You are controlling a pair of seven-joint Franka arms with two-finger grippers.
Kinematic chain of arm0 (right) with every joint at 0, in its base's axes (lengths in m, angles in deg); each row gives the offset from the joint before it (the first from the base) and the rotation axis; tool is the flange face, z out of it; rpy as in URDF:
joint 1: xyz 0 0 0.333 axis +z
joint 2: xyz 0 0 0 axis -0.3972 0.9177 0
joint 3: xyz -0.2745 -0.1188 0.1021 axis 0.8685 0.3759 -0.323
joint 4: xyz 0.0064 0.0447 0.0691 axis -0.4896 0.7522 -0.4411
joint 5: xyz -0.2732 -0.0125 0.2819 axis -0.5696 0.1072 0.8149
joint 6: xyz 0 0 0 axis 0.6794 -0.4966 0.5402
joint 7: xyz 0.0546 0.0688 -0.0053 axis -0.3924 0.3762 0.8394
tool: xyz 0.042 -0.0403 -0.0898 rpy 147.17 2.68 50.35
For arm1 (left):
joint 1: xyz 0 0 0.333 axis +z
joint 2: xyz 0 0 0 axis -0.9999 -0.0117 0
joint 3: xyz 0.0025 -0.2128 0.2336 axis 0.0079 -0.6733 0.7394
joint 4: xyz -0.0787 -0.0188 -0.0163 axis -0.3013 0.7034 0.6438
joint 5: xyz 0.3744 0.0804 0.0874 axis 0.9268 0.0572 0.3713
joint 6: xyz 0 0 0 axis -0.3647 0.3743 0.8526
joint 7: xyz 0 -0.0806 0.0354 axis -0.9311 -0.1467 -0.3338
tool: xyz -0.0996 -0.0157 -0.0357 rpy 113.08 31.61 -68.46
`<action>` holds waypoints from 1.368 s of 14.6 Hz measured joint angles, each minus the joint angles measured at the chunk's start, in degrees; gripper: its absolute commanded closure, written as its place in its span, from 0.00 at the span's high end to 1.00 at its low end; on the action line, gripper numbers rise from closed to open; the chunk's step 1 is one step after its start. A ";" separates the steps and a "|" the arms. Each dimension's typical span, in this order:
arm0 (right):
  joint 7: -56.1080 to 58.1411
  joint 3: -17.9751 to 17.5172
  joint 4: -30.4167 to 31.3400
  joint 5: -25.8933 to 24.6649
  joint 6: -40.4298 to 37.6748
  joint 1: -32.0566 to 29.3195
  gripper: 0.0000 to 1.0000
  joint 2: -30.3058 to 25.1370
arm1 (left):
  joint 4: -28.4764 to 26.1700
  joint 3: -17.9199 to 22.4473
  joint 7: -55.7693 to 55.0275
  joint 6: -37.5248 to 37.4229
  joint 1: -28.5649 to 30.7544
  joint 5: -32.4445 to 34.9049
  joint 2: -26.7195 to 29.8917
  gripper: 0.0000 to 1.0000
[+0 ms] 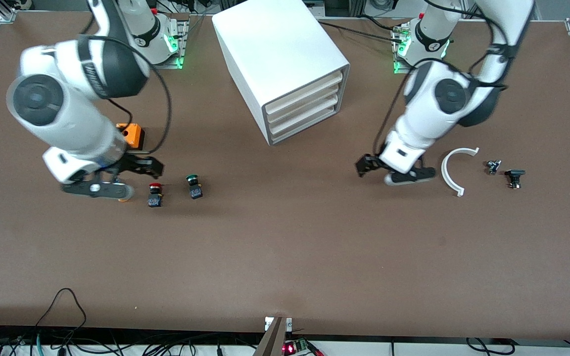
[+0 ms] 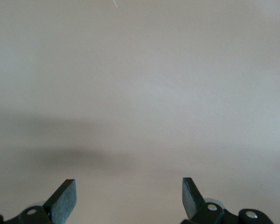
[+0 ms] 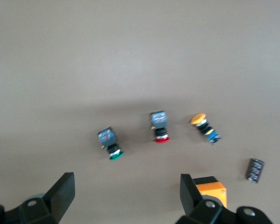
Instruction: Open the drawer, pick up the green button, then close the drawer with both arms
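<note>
The green-capped button lies on its side on the table, nearer the front camera than the white cabinet. All of the cabinet's drawers are pushed in, including the lowest drawer. My right gripper hangs open and empty over the table, beside the red button and toward the right arm's end from the green one. My left gripper is open and empty over bare table toward the left arm's end.
A red-capped button lies beside the green one, with an orange-capped button and an orange box close to the right gripper. A white curved piece and two small dark parts lie by the left arm.
</note>
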 measured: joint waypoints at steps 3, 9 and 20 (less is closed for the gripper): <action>4.07 -1.58 -0.46 0.01 -1.39 -7.74 1.00 -3.05 | 8.33 4.25 10.29 -14.07 1.91 0.00 2.49 1.00; 15.65 -2.13 4.72 0.00 -4.36 -15.82 1.00 -10.47 | 24.95 15.39 27.08 -37.94 2.07 0.00 4.92 1.00; 19.07 -0.94 18.48 0.00 -1.79 -16.40 1.00 -22.66 | 25.54 22.16 35.13 -47.54 1.67 2.28 11.83 1.00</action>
